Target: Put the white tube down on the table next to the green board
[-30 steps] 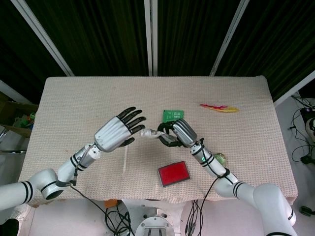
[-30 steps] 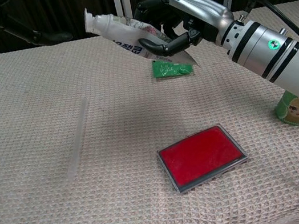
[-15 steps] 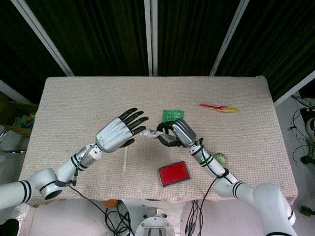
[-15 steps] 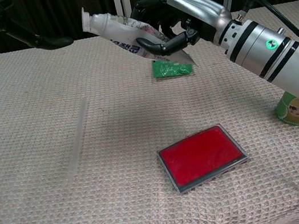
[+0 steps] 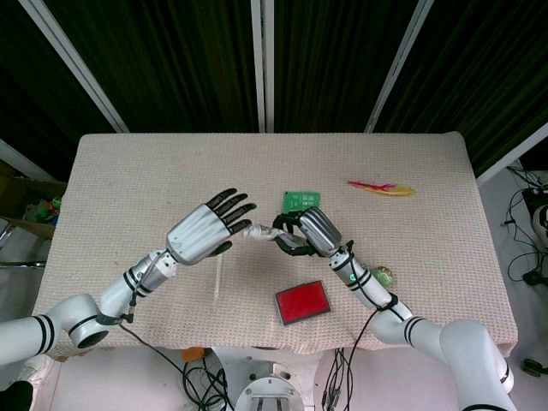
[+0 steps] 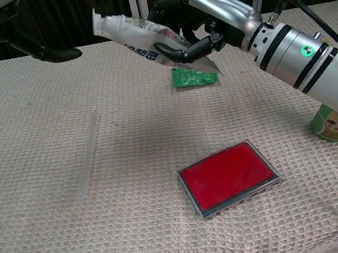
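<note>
My right hand (image 5: pixel 306 231) (image 6: pixel 206 21) grips the white tube (image 6: pixel 133 36) (image 5: pixel 261 233) in the air, its capped end pointing toward my left. The green board (image 5: pixel 298 201) (image 6: pixel 194 77) lies flat on the table just beyond and below the right hand, partly hidden by it. My left hand (image 5: pixel 205 229) hovers with fingers spread, holding nothing, its fingertips close to the tube's cap. In the chest view the dark fingers (image 6: pixel 44 51) and part of the white back of the left hand show at the top left.
A red flat case (image 5: pixel 301 302) (image 6: pixel 227 176) lies near the front edge. A clear stick (image 6: pixel 87 157) (image 5: pixel 217 278) lies on the cloth to the left. A small green can (image 6: pixel 331 123) stands at the right. A pink and yellow feather (image 5: pixel 382 187) lies at the back right.
The left hand has lowered slightly, its fingers showing more in the chest view. The right hand and tube have barely moved.
</note>
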Available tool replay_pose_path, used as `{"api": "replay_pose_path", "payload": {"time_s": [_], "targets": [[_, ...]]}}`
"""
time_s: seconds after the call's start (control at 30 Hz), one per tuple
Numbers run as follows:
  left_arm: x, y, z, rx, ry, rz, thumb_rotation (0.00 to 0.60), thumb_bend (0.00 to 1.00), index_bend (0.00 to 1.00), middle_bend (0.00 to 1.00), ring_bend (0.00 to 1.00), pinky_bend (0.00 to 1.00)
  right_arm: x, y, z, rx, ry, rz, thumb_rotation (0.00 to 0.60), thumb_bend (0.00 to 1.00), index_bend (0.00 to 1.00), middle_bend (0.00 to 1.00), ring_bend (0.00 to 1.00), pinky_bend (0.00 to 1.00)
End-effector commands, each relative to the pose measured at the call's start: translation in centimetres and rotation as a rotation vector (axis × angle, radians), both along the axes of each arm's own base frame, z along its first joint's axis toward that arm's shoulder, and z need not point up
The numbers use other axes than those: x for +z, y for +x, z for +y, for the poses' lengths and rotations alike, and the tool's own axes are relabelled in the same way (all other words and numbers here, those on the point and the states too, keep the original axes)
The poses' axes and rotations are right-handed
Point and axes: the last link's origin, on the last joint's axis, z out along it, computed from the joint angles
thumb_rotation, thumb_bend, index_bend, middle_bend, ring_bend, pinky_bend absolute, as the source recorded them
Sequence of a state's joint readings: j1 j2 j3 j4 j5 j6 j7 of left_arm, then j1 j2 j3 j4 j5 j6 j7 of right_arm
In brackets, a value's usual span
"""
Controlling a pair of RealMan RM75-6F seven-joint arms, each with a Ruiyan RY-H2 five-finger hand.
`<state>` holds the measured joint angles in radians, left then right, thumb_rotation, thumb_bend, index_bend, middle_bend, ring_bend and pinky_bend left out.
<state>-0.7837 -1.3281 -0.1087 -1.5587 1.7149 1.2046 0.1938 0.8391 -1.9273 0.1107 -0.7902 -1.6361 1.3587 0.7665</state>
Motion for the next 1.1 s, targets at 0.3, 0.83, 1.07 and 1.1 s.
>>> {"api": "replay_pose_path", "payload": {"time_s": [0.3, 0.83, 1.07, 1.1], "targets": [[0.3, -0.6, -0.1, 0.012, 0.007, -0.006, 0.600, 0.22, 0.43, 0.18, 0.12, 0.16, 0.1, -0.1, -0.1, -0.006, -0.005, -0.012, 0.600, 0.63, 0.99, 0.74, 0.65, 0.90], [0.4, -1.7, -0.7, 0.045, -0.003, -0.030, 0.600, 0.22, 0.44, 0.18, 0.12, 0.16, 0.5, 0.1, -0.3, -0.025, -0.016, -0.070, 0.600, 0.63, 1.00, 0.74, 0.65, 0.90], [-0.1, -1.5, -0.8, 0.042, -0.013, -0.035, 0.600, 0.22, 0.44, 0.18, 0.12, 0.16, 0.4, 0.7, -0.5, -0.027, -0.018, -0.091, 0.600, 0.63, 1.00, 0.74, 0.65, 0.90], [-0.1, -1.5, -0.8, 0.042, -0.014, -0.035, 0.600, 0.22, 0.44, 0.18, 0.12, 0.16, 0.4, 0.8, -0.5, -0.027, -0.018, -0.091, 0.600, 0.63, 1.00, 0.74, 0.65, 0.90]]}}
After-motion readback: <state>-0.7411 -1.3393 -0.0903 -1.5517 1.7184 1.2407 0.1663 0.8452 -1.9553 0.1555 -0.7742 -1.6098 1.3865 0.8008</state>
